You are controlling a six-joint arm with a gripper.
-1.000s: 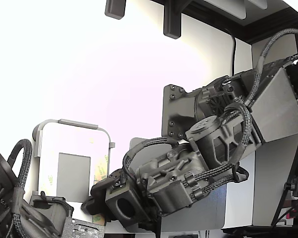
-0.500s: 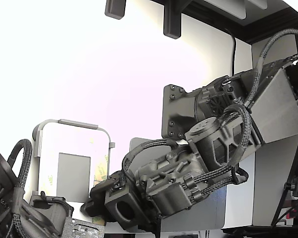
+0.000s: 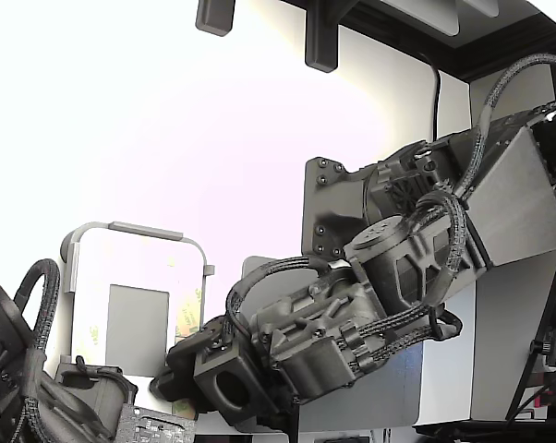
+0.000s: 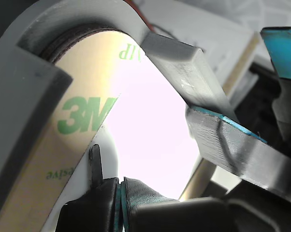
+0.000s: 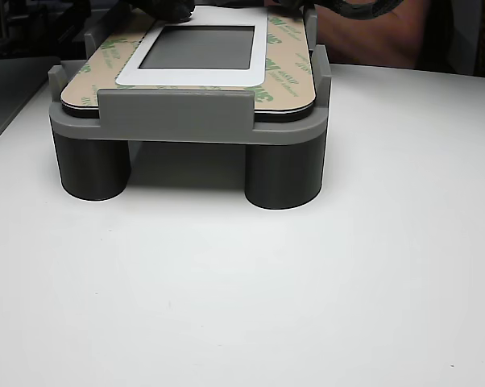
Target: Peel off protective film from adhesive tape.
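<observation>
We find the protective film (image 4: 63, 145) lying along the border of the white panel (image 5: 196, 76) seated in the grey fixture (image 5: 178, 121). We judge it light, thin, flexible and slick, best pinched at a lifted corner. The gripper (image 4: 120, 198) appears closed at the film's edge, though actual grip cannot be told.

A fixture (image 5: 186, 113) stands on the counter (image 5: 250, 298) near its far left corner in the other view. A panel (image 5: 194, 72) lies flat in the fixture, with the protective film (image 5: 287, 68) along its borders. The gripper (image 3: 181, 369) sits at the panel's far edge.
</observation>
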